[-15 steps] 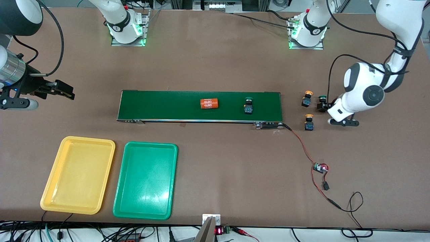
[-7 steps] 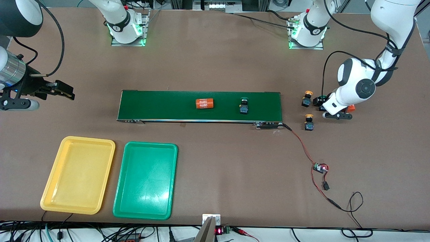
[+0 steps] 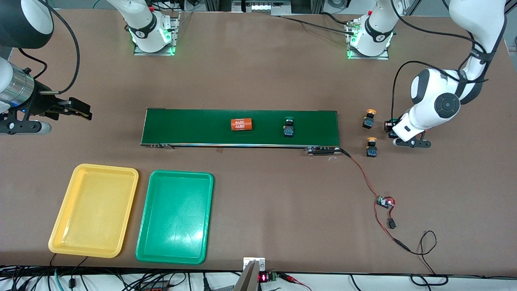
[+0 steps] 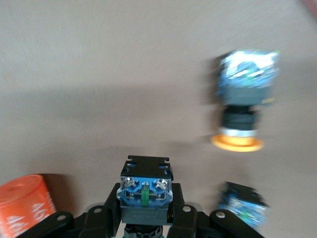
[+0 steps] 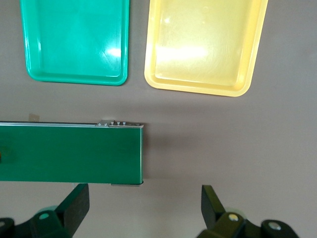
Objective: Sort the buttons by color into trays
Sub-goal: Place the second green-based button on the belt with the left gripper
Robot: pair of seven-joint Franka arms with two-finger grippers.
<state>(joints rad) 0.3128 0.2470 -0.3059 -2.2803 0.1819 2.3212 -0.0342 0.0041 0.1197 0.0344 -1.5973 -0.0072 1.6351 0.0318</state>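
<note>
My left gripper (image 3: 391,128) is shut on a green-capped button (image 4: 145,191), low at the table past the conveyor's end, toward the left arm's end. Two yellow-capped buttons lie beside it, one (image 3: 368,118) farther from the camera and one (image 3: 371,147) nearer. The left wrist view shows one (image 4: 242,109) with its cap. A second green-capped button (image 3: 288,129) rides on the belt. The yellow tray (image 3: 95,210) and green tray (image 3: 175,216) hold nothing. My right gripper (image 3: 76,110) is open and empty over the table, off the belt's other end.
The dark-green conveyor belt (image 3: 194,127) carries an orange cylinder (image 3: 241,124) marked 4680. Another orange cylinder (image 4: 22,203) lies next to my left gripper. A red-black cable with a small circuit board (image 3: 385,201) runs from the belt's end toward the camera.
My left gripper closed on the green-capped button beside the belt's end. The belt carried the orange cylinder and the other green button toward the right arm's end. The right gripper barely moved.
</note>
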